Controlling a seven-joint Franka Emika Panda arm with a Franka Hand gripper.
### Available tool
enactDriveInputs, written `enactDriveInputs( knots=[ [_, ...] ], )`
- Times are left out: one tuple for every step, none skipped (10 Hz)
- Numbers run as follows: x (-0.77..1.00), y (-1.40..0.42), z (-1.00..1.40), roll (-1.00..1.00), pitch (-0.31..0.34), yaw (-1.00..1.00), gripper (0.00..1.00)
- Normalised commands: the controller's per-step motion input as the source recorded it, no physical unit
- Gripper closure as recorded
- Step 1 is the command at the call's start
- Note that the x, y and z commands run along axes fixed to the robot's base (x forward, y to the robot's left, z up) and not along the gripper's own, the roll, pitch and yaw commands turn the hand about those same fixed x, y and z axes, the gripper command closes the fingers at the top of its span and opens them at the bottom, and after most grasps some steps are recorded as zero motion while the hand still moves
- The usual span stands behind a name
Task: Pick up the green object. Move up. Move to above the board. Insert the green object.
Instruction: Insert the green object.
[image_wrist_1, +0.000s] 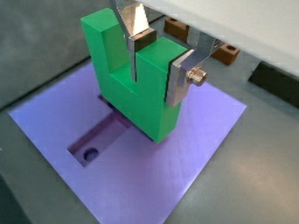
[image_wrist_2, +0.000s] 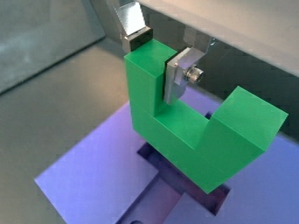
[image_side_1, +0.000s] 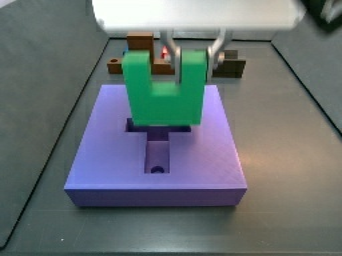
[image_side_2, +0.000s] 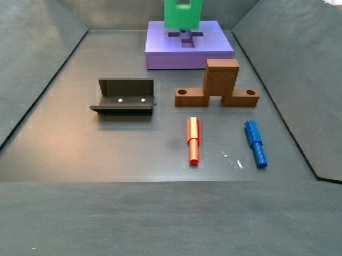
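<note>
The green object (image_wrist_1: 128, 87) is a bright green U-shaped block, upright with its prongs up. My gripper (image_wrist_1: 160, 61) is shut on one prong, one finger in the notch and one on the outer face; both wrist views show this (image_wrist_2: 158, 59). The block hangs over the middle of the purple board (image_wrist_1: 198, 166), its base at the cross-shaped recess (image_side_1: 158, 150). I cannot tell whether it touches. In a side view the gripper (image_side_1: 194, 55) holds the green object (image_side_1: 163, 90) above the board (image_side_1: 214, 160). The far side view shows the green object (image_side_2: 183, 12) and the board (image_side_2: 167, 55).
A brown upside-down-T-shaped block (image_side_2: 218, 85) stands in front of the board. The dark fixture (image_side_2: 124, 97) stands to its left. A red stick (image_side_2: 193, 140) and a blue stick (image_side_2: 254, 143) lie nearer the front. Grey walls ring the floor.
</note>
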Motion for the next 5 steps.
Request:
enactDriveInputs(
  knots=[
    [-0.09, 0.0, -0.45, 0.08, -0.087, 0.11, 1.0],
    [-0.22, 0.0, -0.14, -0.06, -0.151, 0.08, 1.0],
    [-0.17, 0.0, -0.09, -0.13, -0.156, 0.05, 1.0],
    [-0.17, 0.11, -0.01, -0.13, -0.146, 0.03, 1.0],
    [-0.09, 0.13, -0.06, -0.06, -0.131, 0.06, 1.0]
  ],
)
